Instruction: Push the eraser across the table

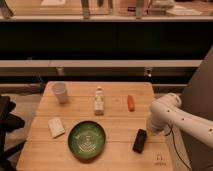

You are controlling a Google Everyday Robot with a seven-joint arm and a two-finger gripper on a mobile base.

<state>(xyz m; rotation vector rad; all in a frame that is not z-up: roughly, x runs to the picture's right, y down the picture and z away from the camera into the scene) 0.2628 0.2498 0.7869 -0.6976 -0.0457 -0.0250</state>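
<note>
Where the square light wooden table (117, 156) meets the bottom edge of the frame, a small logo (160, 161) marks its lower right corner. Just up and left of that lies the small black flat rectangular eraser (140, 141), its long axis running nearly up the frame and leaning slightly right at the far end. The white arm's gripper (149, 131) hangs down at the eraser's upper right, just beside its far end. Whether they are touching cannot be told, but the gripper is closed.

So the eraser lies to the lower left of the gripper, with its long side facing the open middle of the table. A push leftward would likely send it toward the round green plate (71, 139) in the lower centre. A white rectangular block (56, 127) sits further left. Farther back stand a small pale bottle (99, 101), an orange carrot-like piece (131, 102) and, at upper left, a white cup (60, 92).
</note>
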